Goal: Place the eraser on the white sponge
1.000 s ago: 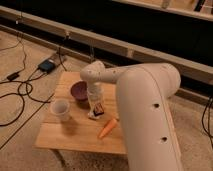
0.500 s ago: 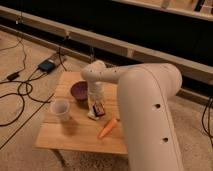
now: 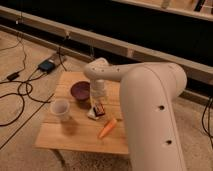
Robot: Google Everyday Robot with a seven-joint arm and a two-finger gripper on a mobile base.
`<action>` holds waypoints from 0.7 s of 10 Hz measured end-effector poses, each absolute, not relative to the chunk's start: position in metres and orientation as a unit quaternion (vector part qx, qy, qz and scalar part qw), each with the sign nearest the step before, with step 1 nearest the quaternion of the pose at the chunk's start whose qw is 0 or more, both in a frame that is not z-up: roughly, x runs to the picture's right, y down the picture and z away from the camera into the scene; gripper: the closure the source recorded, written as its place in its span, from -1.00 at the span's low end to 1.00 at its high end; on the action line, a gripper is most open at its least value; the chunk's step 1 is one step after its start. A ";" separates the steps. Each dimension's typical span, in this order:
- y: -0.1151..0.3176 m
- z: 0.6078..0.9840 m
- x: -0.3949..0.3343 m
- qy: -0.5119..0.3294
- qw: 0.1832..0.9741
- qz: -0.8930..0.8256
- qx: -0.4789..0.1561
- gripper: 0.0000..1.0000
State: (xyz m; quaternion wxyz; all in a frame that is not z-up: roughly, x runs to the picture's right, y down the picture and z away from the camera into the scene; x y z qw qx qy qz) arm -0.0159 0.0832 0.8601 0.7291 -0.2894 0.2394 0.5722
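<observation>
Right, one arm, big white shell, reaching from the lower right over a small wooden table; the gripper hangs low over the table's middle, just right of the purple bowl and directly above the eraser; gripper body mostly hidden by the wrist.

Eraser: small dark block with an orange-red strip on its face, sitting just under the gripper tip, touching or overlapping the white sponge; the sponge shows as a pale pad poking out to the lower left of the eraser; cannot tell whether the eraser lies fully on the sponge or leans against its edge; cannot tell either whether the gripper is touching the eraser or just above it.

Other stuff on the table: white cup upright near the left side, below-left of the bowl, apart from it; orange carrot lying diagonally near the front, just below-right of the eraser and sponge, not touching them.

Floor left of the table: black cables looping, and a dark box-like device near the far-left table corner; a long pale ledge runs across the background behind a dark wall.
</observation>
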 end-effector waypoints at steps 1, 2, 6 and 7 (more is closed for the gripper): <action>0.076 0.855 -0.004 0.239 0.722 0.585 -0.283 -0.22; 0.070 0.850 0.009 0.238 0.713 0.598 -0.278 -0.22; 0.055 0.837 0.042 0.230 0.685 0.637 -0.267 -0.22; 0.055 0.837 0.038 0.228 0.686 0.637 -0.268 -0.22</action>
